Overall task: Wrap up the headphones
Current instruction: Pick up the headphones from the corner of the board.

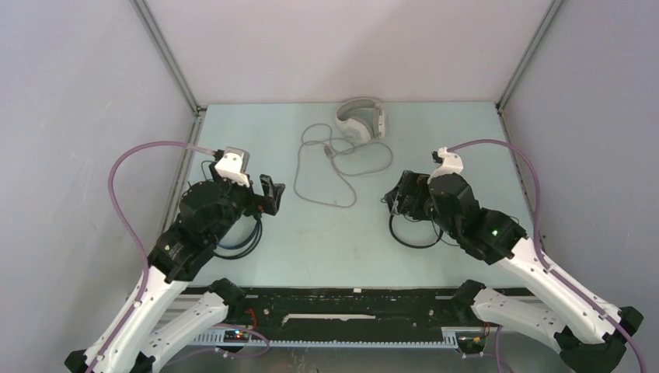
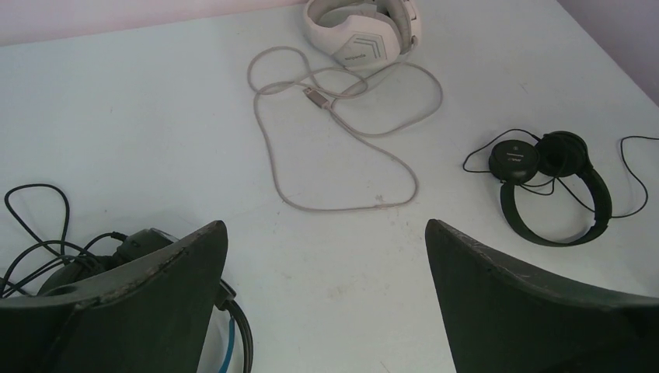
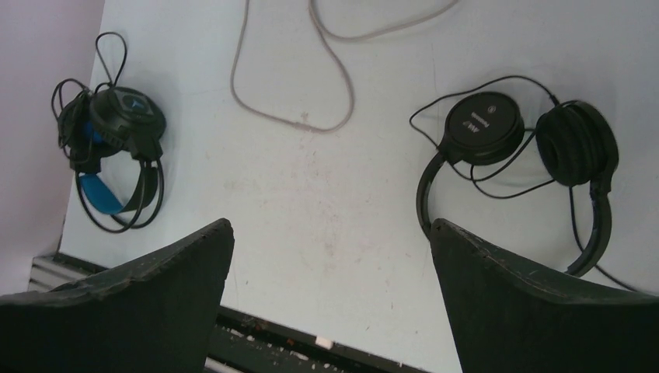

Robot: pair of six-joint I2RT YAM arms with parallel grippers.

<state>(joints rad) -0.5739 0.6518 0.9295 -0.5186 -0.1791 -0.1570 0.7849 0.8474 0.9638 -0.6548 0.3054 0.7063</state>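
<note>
1. Progress, as judged: barely begun. No set shows a neatly wound cord.
2. At the far middle of the table point(image 1: 311, 256): white-grey headphones point(image 1: 361, 118), with the grey cable point(image 1: 334, 167) spilled toward the near side in wide, loose loops and the plug end lying among them. Wholly unwrapped.
3. At the left side: black headphones with blue lining point(image 3: 116, 148), mostly hidden beneath the left arm from above. Cord bunched about the cups in slack loops, too tangled to call wound or not.
4. At the right side: slim all-black headphones point(image 3: 513, 148), partly under the right arm from above. Thin cord trailing loose around cups and band, so unwrapped.
5. Left to do, seemingly: two cords for certain, and probably all three.
6. Left end effector point(image 2: 326, 227): spread wide, gripping nothing, touching nothing. Hovering above the table just beside the blue-lined set and facing the grey cable and the table's middle. Arm folded at the elbow, reaching forward from its base.
7. Right end effector point(image 3: 332, 225): likewise spread wide and empty. Hovering above the table near the slim black set, turned leftward across the table. Arm bent and stretched in from the right base.
8. Neither arm in contact with any cord or band.
</note>
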